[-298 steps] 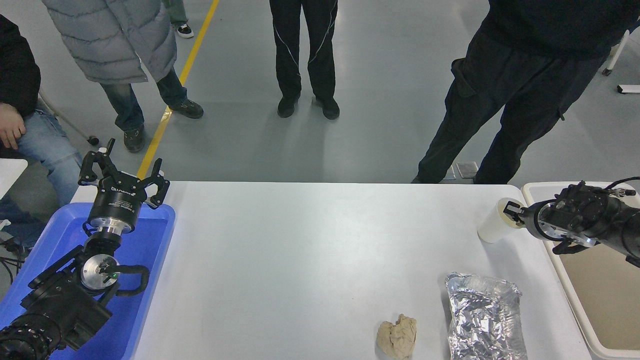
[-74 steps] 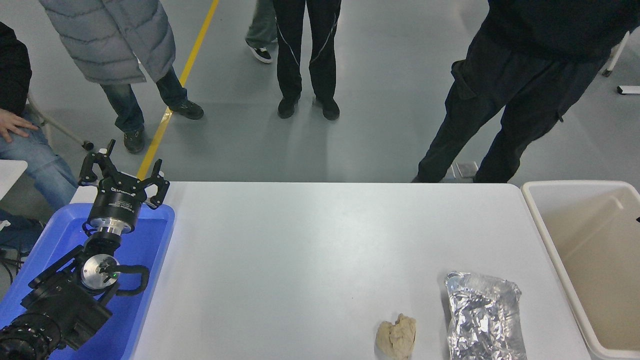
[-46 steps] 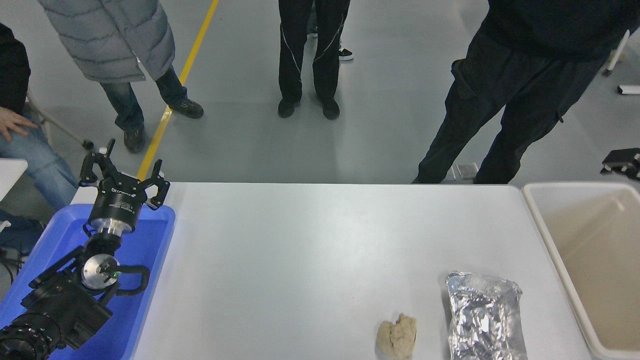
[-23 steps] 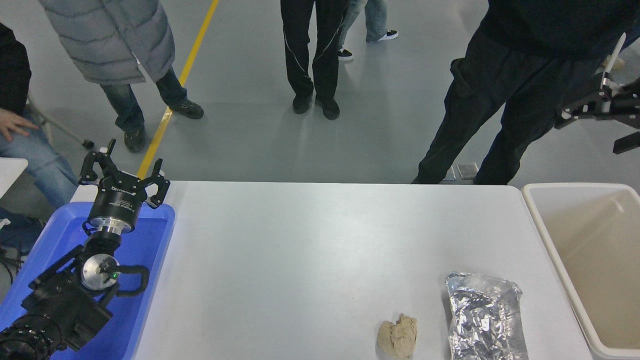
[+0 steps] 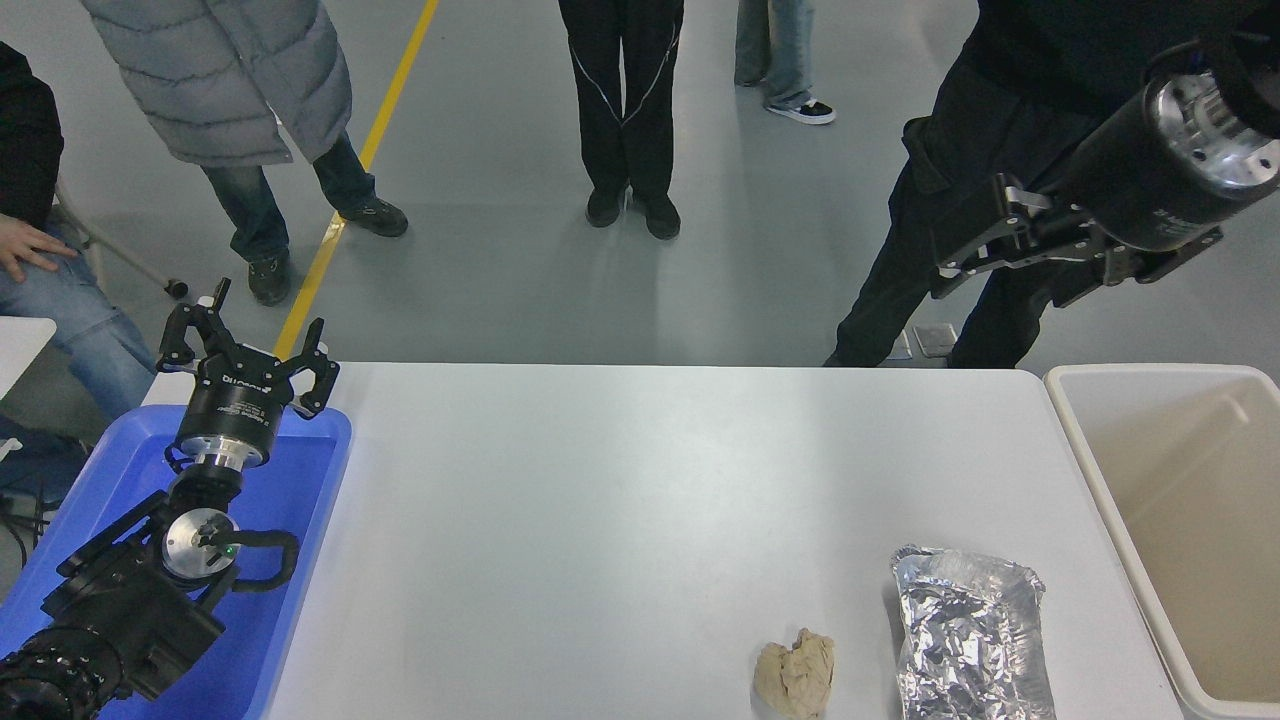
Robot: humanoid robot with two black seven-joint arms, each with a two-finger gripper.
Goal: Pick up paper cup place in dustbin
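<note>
Bright, even overhead light; soft glare across the white table (image 5: 620, 500) and grey floor (image 5: 780, 230). Faint, short shadows. Sharp throughout, crinkled foil container (image 5: 970, 640) glinting.

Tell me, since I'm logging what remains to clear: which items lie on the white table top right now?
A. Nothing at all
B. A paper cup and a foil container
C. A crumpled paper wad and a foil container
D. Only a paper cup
C: only the beige paper wad and the crinkled foil container lie on the white table; no paper cup is visible there.
</note>
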